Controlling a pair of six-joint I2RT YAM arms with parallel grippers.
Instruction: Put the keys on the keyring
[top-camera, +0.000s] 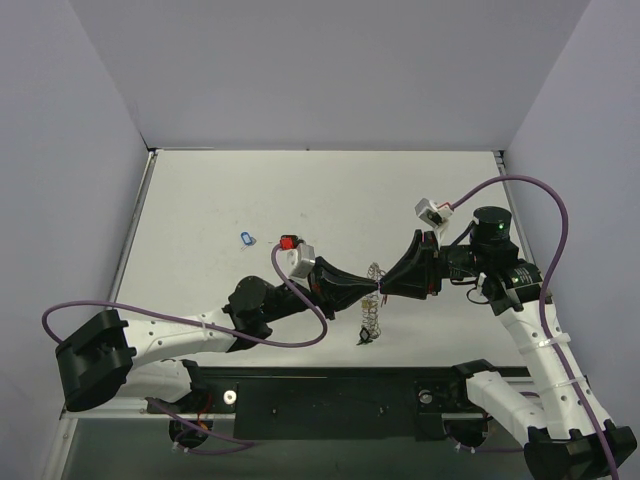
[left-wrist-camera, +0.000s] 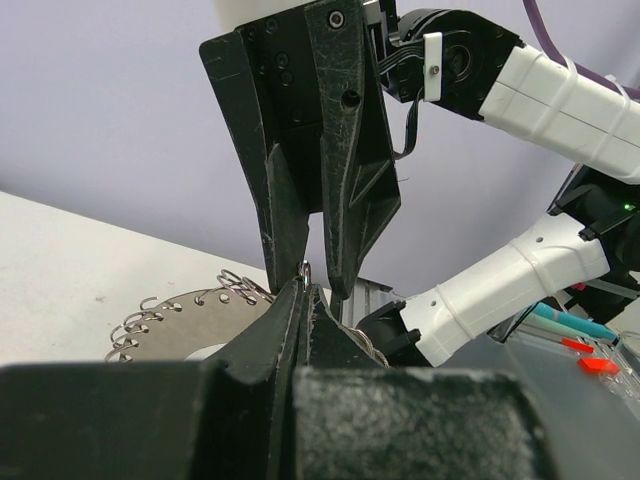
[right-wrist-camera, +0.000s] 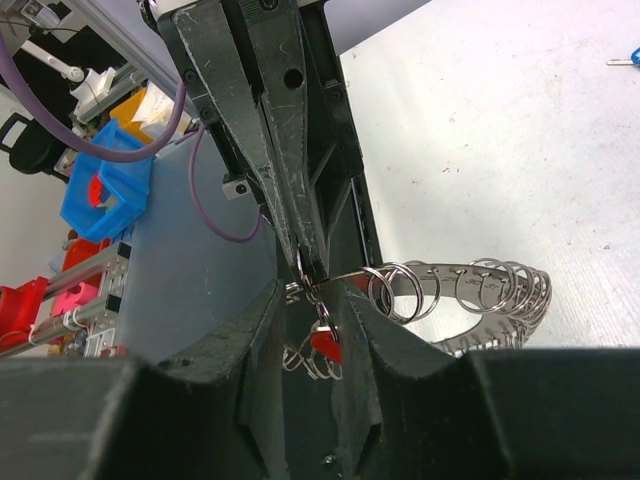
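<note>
**Keyring pinched where two claws meet**

The keyring (right-wrist-camera: 470, 290) stands raised on edge, its rim of wire loops nipped in the tightly closed left gripper (left-wrist-camera: 300, 305). Tip to tip against it, the right gripper (right-wrist-camera: 318, 295) has its jaws slightly parted. A red-tagged key (right-wrist-camera: 322, 343) hangs in the gap; whether it is clamped cannot be told. A blue-tagged key (top-camera: 247, 238) lies well beyond the left claw on the table (top-camera: 200, 200), whose bare top runs from both claws to the far walls.

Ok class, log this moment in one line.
left gripper: shut on keyring | right gripper: around red key, grip unclear | blue key: on table
</note>
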